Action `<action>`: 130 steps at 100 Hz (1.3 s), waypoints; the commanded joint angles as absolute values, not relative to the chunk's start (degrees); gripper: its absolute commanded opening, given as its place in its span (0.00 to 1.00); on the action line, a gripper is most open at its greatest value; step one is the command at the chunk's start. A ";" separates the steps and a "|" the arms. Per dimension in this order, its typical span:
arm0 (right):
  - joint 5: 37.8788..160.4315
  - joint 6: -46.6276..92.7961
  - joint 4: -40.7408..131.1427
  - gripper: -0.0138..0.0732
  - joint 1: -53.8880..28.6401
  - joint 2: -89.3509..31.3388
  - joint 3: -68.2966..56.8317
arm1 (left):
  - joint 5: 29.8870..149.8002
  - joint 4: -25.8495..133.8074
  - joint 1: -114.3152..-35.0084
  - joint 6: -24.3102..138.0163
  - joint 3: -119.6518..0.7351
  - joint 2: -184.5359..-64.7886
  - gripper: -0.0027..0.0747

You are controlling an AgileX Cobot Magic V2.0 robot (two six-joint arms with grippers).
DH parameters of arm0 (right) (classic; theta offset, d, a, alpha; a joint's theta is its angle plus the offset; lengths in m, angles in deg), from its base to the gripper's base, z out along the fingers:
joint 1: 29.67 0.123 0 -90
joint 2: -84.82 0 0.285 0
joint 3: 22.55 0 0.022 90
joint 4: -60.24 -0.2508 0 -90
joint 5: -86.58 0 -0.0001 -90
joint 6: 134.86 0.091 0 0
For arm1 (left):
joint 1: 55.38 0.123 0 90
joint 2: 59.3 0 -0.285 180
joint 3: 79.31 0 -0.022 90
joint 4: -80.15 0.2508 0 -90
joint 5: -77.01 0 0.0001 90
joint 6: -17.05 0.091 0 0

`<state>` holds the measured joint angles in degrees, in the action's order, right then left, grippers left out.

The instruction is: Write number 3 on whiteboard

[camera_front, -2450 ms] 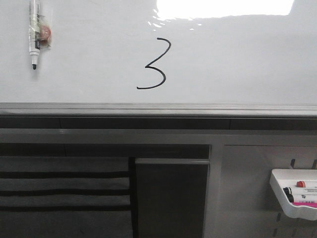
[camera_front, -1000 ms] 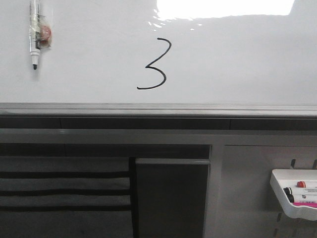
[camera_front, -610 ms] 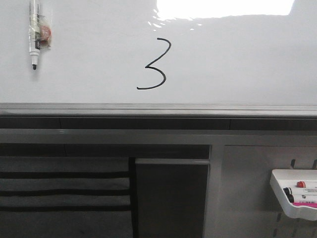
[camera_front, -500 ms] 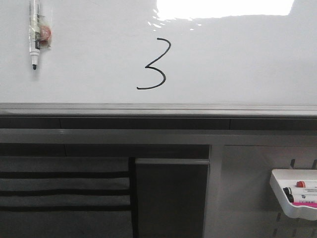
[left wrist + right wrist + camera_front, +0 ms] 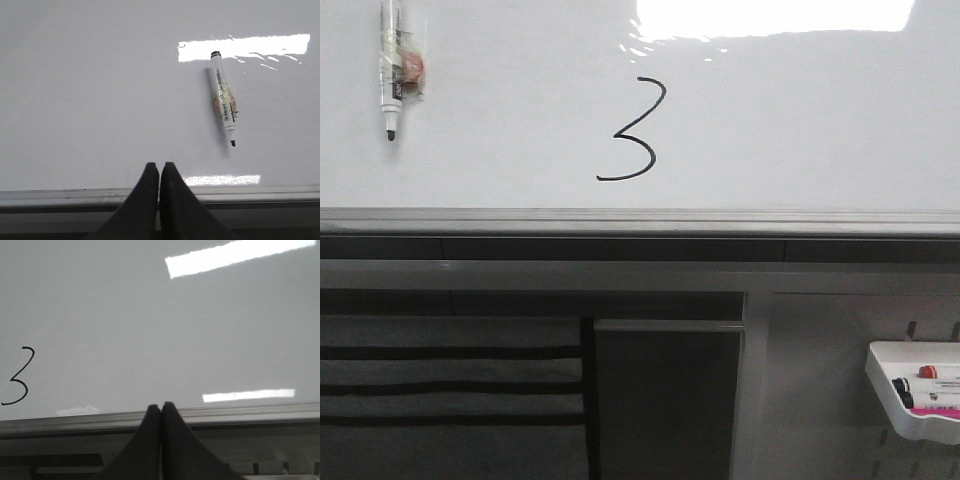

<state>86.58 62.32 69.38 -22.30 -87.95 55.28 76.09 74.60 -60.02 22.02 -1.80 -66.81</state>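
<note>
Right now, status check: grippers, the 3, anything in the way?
Left gripper shut, empty. Right gripper shut, empty. Number 3 drawn on whiteboard. Marker stuck to board, left of it; nothing obstructing.

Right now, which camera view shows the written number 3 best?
The front view: the number 3 stands whole near the middle of the whiteboard. The right wrist view shows it small at the picture's edge; the left wrist view does not show it.

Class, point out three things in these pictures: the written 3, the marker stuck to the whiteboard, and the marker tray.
3 [image 5: 632, 135]: front view, on its middle junction.
Marker [image 5: 388, 65]: front view, on its barrel.
Tray [image 5: 886, 395]: front view, on its white front wall.
</note>
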 commanded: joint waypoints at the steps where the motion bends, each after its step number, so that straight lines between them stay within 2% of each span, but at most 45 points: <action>1: 82.17 62.35 69.42 0.08 -22.70 -88.51 56.04 | 71.84 74.63 -59.71 21.53 -1.35 -65.25 0.01; 14: 80.91 62.02 67.43 0.08 -22.70 -88.80 56.82 | 71.84 74.63 -59.71 21.53 -1.35 -65.25 0.01; 26: 81.90 54.70 58.49 0.08 -22.70 -88.80 56.82 | 71.84 74.63 -59.71 21.53 -1.35 -65.25 0.01; 50: 83.73 45.78 60.87 0.08 -22.70 -88.80 56.82 | 71.84 74.63 -59.71 21.53 -1.35 -65.25 0.01; 130: 84.17 45.52 61.27 0.08 -22.70 -88.80 56.82 | 71.84 74.63 -59.71 21.53 -1.35 -65.25 0.01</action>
